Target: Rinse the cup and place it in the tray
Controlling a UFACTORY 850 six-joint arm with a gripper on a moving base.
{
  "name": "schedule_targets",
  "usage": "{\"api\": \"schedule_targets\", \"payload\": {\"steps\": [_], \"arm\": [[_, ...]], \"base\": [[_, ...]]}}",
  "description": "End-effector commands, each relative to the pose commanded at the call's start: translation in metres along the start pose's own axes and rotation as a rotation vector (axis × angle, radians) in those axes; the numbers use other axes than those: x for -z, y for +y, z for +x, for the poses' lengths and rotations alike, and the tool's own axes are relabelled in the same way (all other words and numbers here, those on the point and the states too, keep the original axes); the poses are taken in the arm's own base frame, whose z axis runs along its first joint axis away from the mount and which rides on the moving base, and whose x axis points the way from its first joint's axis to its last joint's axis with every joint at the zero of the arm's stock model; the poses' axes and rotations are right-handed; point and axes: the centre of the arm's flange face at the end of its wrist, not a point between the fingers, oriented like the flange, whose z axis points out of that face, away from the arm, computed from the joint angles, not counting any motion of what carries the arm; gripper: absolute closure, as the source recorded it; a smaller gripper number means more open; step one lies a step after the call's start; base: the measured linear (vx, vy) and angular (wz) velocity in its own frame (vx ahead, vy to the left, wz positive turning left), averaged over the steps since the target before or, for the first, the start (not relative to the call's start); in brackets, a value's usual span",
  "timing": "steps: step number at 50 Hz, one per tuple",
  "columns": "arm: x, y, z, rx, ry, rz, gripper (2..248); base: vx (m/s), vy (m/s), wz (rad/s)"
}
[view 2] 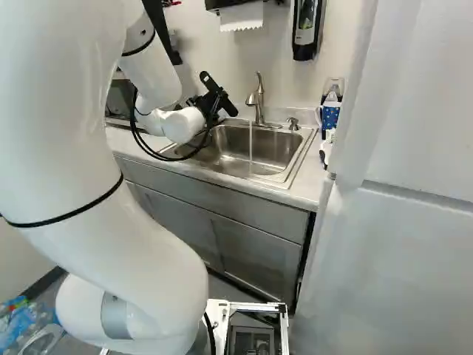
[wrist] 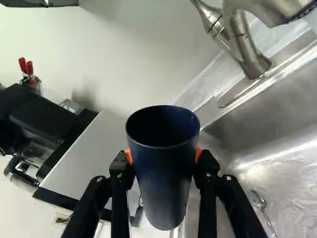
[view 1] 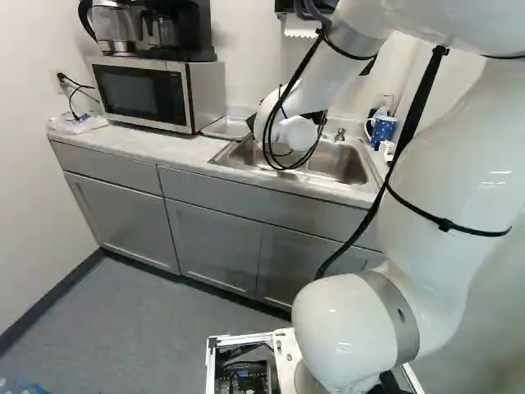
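In the right base view my black gripper point(view 2: 214, 99) is over the back left part of the sink point(view 2: 235, 149), left of the faucet point(view 2: 256, 101). The wrist view shows the gripper point(wrist: 163, 159) shut on a dark blue cup point(wrist: 163, 173), with orange pads point(wrist: 198, 154) on two opposite sides. The cup's open rim is tipped toward the wrist camera. A thin stream of water point(view 2: 250, 148) falls from the faucet into the sink, to the right of the gripper. A shallow metallic tray point(view 1: 227, 127) lies between microwave and sink in the left base view.
The microwave point(view 1: 156, 92) with a coffee maker point(view 1: 156, 31) on it stands left of the sink. A spoon point(wrist: 261, 204) lies in the basin. A blue patterned mug point(view 2: 329, 116) and a soap pump point(view 2: 293, 123) stand at the right. A white cabinet front point(view 2: 399, 251) rises there.
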Motion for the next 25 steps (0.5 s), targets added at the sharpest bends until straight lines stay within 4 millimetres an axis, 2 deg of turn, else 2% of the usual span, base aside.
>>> {"api": "schedule_targets", "payload": {"steps": [25], "arm": [[0.0000,0.0000,0.0000,0.263,0.000,0.000,125]], "base": [[0.000,0.000,0.000]]}}
